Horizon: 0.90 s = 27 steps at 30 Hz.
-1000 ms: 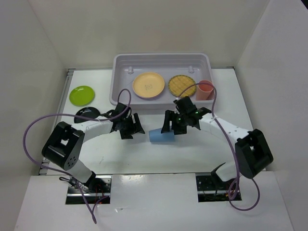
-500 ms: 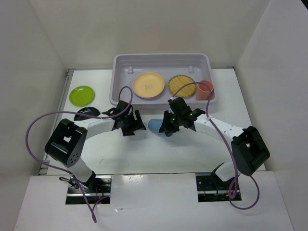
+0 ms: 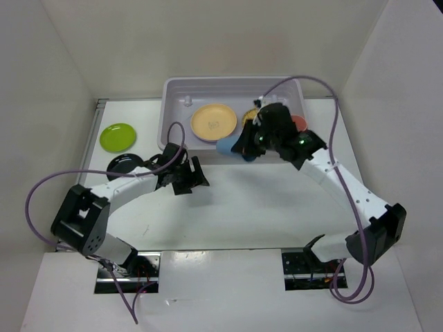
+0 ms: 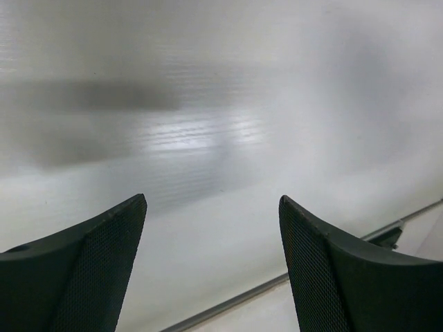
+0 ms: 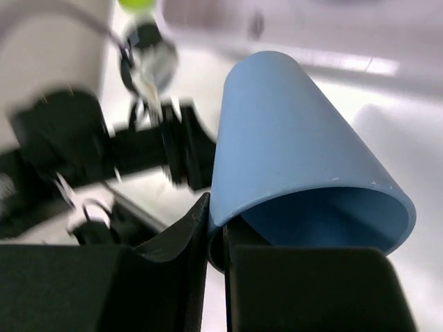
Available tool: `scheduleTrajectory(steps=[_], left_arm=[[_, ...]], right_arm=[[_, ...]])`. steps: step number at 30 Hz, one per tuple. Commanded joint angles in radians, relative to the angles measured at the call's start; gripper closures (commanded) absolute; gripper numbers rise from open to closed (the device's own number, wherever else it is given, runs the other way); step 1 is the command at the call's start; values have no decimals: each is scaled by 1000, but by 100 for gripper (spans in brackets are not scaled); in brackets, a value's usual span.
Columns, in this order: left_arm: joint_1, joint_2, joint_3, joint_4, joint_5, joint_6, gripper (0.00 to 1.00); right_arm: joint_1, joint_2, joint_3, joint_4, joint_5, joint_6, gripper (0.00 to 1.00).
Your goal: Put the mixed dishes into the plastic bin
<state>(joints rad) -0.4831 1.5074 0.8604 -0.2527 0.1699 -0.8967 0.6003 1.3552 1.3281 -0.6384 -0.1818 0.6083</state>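
The cup (image 5: 291, 138) is smooth, matt blue plastic. The bin (image 3: 172, 104) is pale, glossy plastic. The table (image 4: 208, 138) is smooth white with a soft sheen. The left gripper (image 4: 212, 204) has matt black pads (image 4: 104, 277), finely meshed.

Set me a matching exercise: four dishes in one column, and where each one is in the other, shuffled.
Things:
1. blue cup
2. lime green plate
3. orange-yellow plate
4. black plate

Places:
A. inside the plastic bin
B. pinched in the right end effector
C. on the table, level with the bin, to its left
D. on the table, close against the left arm

Pairs: 1-B, 2-C, 3-A, 4-D
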Motion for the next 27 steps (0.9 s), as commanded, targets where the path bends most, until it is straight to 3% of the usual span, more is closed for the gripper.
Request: scheduleTrajectory(steps=[1,6,14,27], left_arm=[[-5,-107,14,-54,-1,-2,16],[-5,-205,49,-163,-20,19,16],[41,-322,9,-201,-18,39,16],[41,-332,-9,-214,0,48,16]], right_arm=[[-92,17,220,-78,80,-67,98],[-140,198,454,-161,236,-122,100],[-175,559,812,-409,436,-192,100],[-204,893,1078,-602,361,-260,100]])
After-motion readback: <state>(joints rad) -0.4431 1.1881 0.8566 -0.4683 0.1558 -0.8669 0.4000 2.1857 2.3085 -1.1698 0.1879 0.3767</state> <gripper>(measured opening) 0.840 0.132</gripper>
